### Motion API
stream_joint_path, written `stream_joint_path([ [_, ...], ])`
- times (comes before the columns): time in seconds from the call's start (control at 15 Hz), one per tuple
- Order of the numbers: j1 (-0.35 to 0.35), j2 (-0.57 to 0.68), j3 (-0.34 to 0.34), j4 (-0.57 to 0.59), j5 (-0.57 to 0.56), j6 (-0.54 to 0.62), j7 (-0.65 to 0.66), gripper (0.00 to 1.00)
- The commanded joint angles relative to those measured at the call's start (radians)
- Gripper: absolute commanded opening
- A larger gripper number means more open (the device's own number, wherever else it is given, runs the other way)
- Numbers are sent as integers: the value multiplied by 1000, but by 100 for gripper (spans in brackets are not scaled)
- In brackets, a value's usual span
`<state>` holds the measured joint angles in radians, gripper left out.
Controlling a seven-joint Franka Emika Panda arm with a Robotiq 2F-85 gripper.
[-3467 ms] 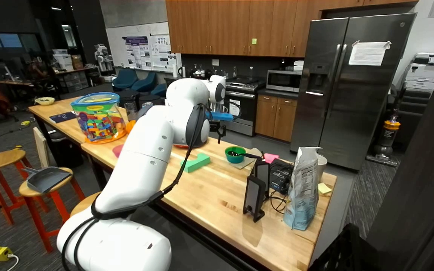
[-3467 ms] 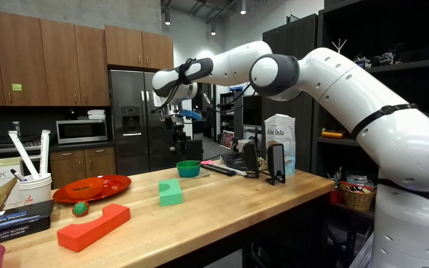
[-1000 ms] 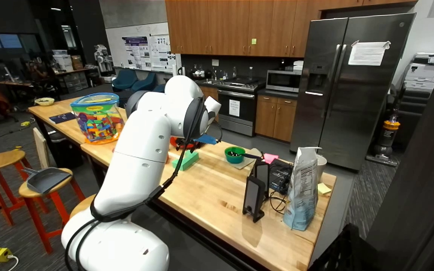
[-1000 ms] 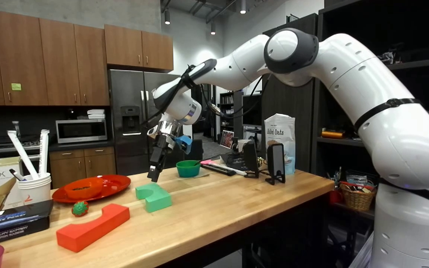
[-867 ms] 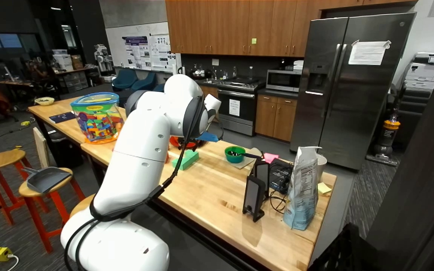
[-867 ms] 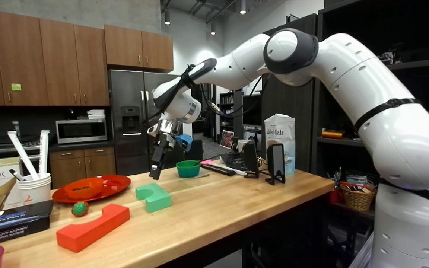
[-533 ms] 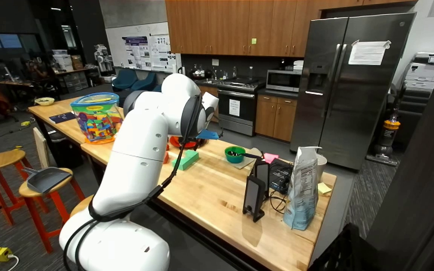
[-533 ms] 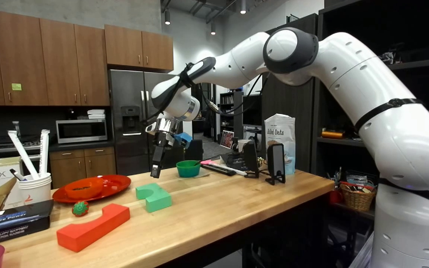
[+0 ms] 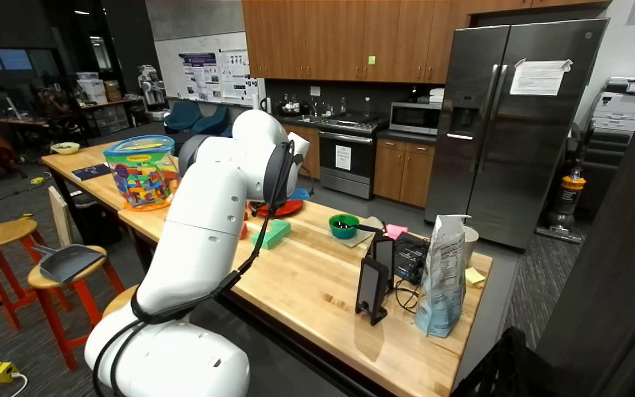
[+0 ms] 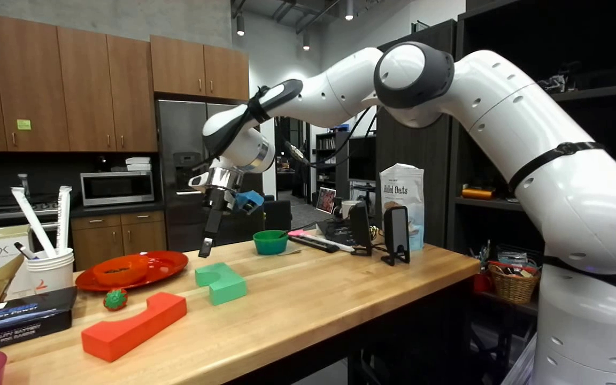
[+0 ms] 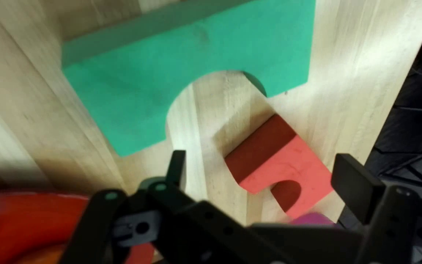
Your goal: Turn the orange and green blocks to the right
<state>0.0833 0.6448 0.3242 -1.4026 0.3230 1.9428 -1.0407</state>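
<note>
Both the green block and the orange block lie apart on the counter: in an exterior view, the green one is left of the frame's centre, the orange one at lower left. The tool hangs tilted above the counter, up and left of the green block there; the wrist view shows its fingers wide apart.
</note>
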Motion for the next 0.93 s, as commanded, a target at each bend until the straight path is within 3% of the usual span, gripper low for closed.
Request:
stream_joint_path([
  [0.0,10,49,35,94,8,-76,-131,100],
  [0.47,19,111,62,193,43,-228,-359,100],
  [0.87,35,150,53,240,72,-356,-452,100],
])
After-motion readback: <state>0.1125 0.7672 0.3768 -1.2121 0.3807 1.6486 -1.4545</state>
